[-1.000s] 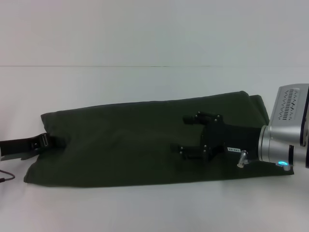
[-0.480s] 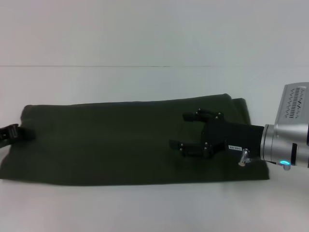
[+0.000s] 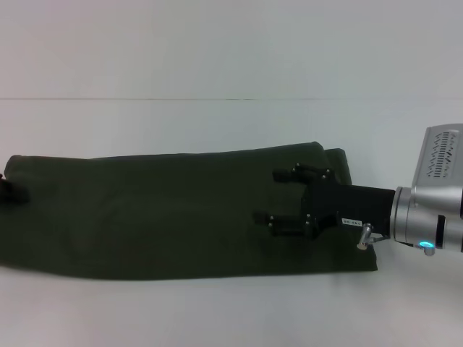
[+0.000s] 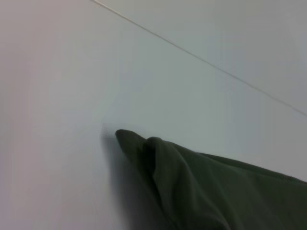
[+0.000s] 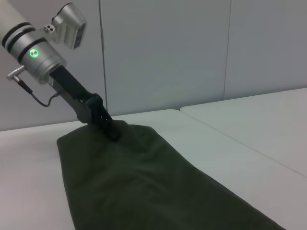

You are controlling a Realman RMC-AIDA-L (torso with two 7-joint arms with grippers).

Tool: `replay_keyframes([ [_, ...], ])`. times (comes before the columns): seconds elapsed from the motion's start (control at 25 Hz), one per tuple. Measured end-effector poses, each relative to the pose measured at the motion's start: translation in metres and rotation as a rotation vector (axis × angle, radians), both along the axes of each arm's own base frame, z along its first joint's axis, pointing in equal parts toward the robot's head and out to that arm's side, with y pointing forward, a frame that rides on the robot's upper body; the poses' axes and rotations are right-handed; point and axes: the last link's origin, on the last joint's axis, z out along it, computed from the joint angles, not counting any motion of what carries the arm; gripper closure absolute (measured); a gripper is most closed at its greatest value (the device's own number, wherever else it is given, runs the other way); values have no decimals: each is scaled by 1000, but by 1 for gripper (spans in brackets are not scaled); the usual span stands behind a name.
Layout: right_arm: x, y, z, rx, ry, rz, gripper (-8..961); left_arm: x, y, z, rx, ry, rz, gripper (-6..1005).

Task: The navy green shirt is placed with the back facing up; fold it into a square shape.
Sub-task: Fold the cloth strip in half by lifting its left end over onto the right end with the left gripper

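Note:
The navy green shirt point(image 3: 159, 210) lies on the white table as a long folded strip, plain side up. It also shows in the left wrist view point(image 4: 216, 191) and the right wrist view point(image 5: 144, 182). My left gripper point(image 3: 10, 192) is at the far left edge of the head view, shut on the shirt's left end. The right wrist view shows it point(image 5: 108, 129) gripping that end. My right gripper point(image 3: 266, 196) is open above the right part of the strip, with nothing between its fingers.
The white table point(image 3: 231, 123) spreads around the shirt. A seam line point(image 3: 145, 99) runs across it behind the shirt. A pale wall with panel joints point(image 5: 229, 48) stands beyond the table in the right wrist view.
The left gripper has moved left, dragging the whole shirt with it; the shirt's right end has slid left under the right gripper, which has stayed in place, open.

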Motion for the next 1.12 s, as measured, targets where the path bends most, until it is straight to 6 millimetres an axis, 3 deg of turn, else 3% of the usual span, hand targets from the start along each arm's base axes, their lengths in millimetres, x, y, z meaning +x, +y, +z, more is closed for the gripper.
replay_keyframes([
  [0.28, 3, -3, -2, -4, 5, -14, 44, 42, 3, 13, -57, -173, -46, 918],
  [0.52, 9, -6, -3, 1, 9, -32, 44, 89, 8, -2, -105, -417, -117, 919],
  [0.68, 12, -9, -3, 11, 13, -40, 45, 115, 9, -28, -116, -594, -132, 918],
  [0.84, 17, -12, -3, 22, 25, -55, 45, 132, 6, -72, -147, -682, -116, 918],
  [0.96, 20, -14, -2, 23, 27, -64, 45, 136, 1, -107, -149, -721, -88, 918],
  [1.12, 23, -17, -1, 23, 29, -73, 45, 134, -3, -135, -88, -793, -58, 919],
])
